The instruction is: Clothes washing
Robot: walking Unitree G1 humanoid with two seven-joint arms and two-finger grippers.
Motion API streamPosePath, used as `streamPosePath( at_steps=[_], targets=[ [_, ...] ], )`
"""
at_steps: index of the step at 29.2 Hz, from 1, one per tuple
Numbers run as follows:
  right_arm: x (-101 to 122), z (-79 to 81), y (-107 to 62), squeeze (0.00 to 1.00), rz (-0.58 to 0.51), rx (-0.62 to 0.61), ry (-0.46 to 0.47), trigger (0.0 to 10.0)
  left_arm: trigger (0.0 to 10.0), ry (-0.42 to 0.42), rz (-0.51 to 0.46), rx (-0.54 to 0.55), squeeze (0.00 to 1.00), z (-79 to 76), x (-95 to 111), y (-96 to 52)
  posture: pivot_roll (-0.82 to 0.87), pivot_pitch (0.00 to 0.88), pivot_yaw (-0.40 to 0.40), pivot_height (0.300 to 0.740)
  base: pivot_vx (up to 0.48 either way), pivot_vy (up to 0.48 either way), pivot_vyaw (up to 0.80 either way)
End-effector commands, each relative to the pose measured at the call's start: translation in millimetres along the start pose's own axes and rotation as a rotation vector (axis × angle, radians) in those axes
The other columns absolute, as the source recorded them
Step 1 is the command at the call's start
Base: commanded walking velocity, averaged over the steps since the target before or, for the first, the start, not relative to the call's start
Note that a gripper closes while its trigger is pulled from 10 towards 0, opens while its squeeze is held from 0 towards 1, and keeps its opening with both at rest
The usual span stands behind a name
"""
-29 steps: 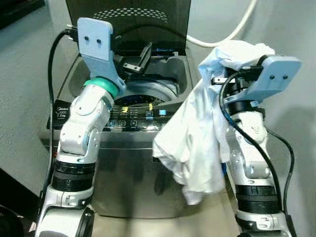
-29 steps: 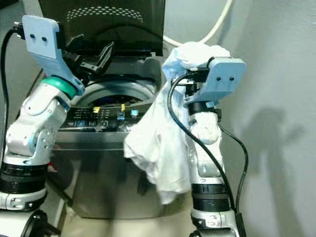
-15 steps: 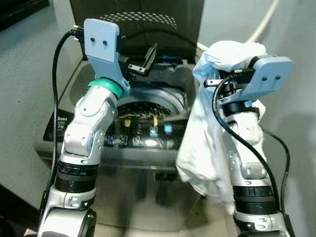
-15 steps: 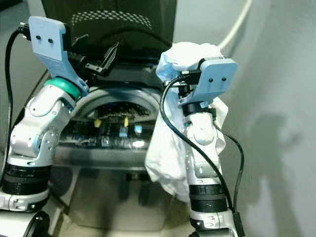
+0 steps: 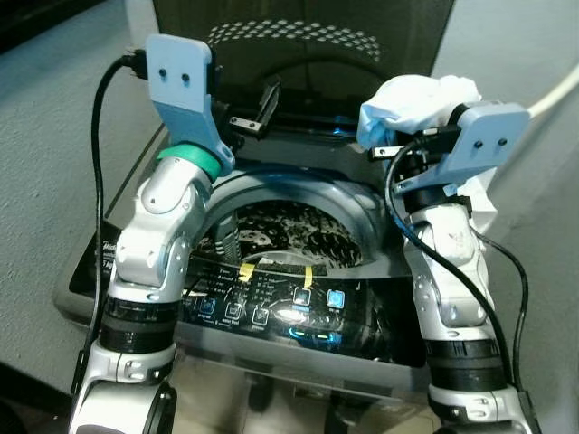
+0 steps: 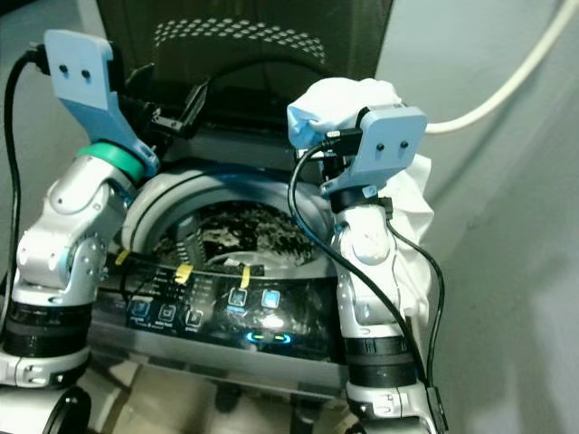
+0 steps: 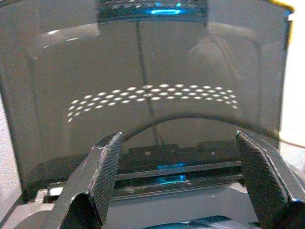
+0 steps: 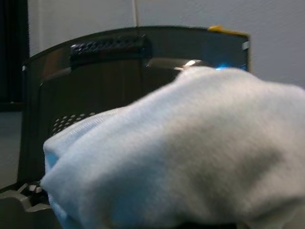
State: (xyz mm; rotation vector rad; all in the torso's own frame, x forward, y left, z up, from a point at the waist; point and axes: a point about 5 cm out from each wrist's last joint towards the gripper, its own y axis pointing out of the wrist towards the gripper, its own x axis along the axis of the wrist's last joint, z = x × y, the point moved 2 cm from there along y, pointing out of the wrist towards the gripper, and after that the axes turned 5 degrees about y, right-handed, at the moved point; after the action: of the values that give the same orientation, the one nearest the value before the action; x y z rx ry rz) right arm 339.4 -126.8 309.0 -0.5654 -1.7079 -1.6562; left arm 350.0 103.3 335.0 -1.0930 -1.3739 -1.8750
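Washing machine [image 5: 271, 271] open, lid [image 7: 152, 86] up, dark laundry in the drum [image 5: 289, 226]. Loading looks unfinished: the white garment [image 5: 412, 95] hangs bunched over the right end effector [image 5: 384, 149] at the drum's right rim. Cloth hides those fingers, so I cannot tell their state. Left end effector [image 7: 190, 176] is spread apart, empty.

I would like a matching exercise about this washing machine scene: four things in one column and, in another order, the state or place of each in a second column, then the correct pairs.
Things:
1. washing machine lid
2. white garment
3. left gripper
4. control panel

States or places:
A. lit with blue lights, at the front edge of the machine
B. jaws apart, holding nothing
C. raised upright behind the drum opening
D. bunched on top of the right gripper

Pairs: 1-C, 2-D, 3-B, 4-A
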Motion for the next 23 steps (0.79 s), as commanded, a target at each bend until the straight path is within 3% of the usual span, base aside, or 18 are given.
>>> streamPosePath(
  at_steps=[1,19,23],
  targets=[
    [4.9,0.1,0.6,0.00,-0.027,-0.002,0.004,10.0,10.0,-0.010,-0.003,-0.022,0.00,-3.9,1.1,-0.4,0.13,0.000,0.098,0.740,0.000,0.000,0.00],
    [3.8,-1.3,-0.9,0.00,-0.023,-0.007,-0.002,10.0,10.0,-0.039,0.012,-0.022,0.00,-5.0,-1.3,-0.1,0.12,0.000,0.102,0.740,0.000,0.000,0.00],
    [3.4,-2.0,-1.1,0.00,-0.020,-0.009,-0.004,10.0,10.0,-0.053,0.017,-0.013,0.00,-3.5,-2.0,0.2,0.12,0.000,0.101,0.740,0.000,0.480,0.00]
  ],
)
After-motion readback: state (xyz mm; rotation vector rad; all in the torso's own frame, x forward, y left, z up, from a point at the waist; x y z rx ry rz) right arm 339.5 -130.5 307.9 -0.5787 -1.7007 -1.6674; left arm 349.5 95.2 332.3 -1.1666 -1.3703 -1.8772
